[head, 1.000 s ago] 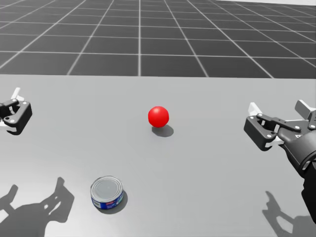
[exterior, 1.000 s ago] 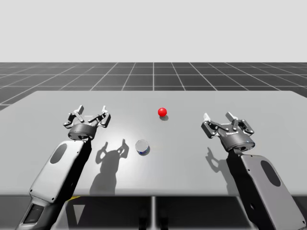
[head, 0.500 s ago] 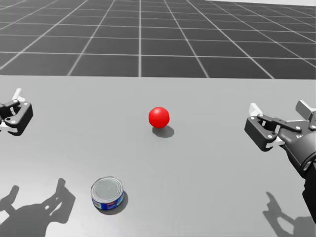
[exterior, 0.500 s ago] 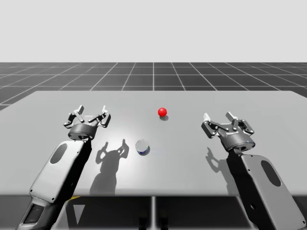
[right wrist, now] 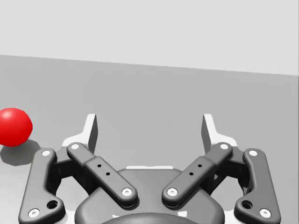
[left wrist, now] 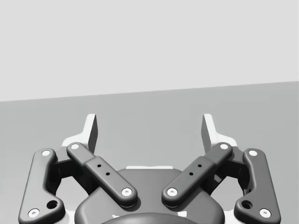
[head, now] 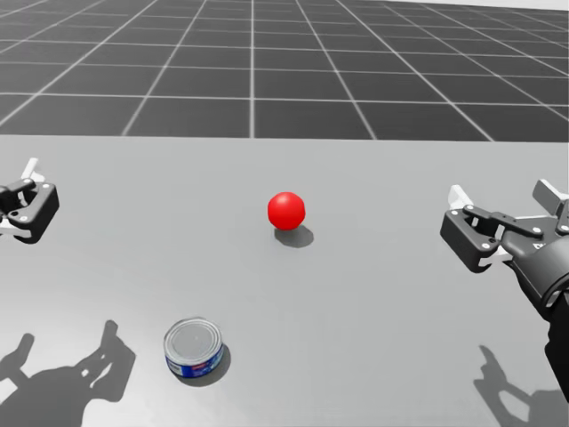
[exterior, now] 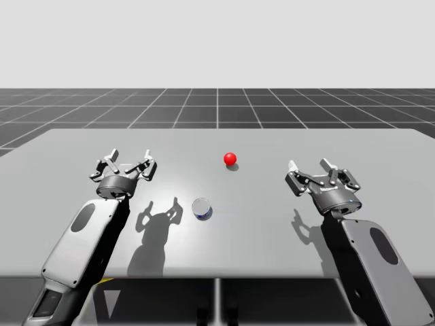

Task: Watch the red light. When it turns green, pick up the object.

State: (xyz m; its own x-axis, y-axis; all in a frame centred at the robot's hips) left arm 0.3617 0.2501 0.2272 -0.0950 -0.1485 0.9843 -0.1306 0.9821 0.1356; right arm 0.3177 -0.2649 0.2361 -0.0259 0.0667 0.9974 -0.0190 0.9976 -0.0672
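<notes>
1. Bright, uneven light is flooding the grey table, which is showing a glossy sheen left of the middle and darker grey elsewhere.
2. Light is coming from above and the far left. The small red sphere is throwing a soft dark patch just beside it, towards me and slightly right.
3. The sphere's top is carrying a faint highlight.
4. The short silver-lidded can with the blue band is casting a thin shadow on its right side, and its lid is catching light, pale grey.
5. My left gripper and right gripper are dropping hard-edged dark silhouettes onto the table, nearer me.
6. The lines of the dark gridded floor are running straight out to the edges.
</notes>
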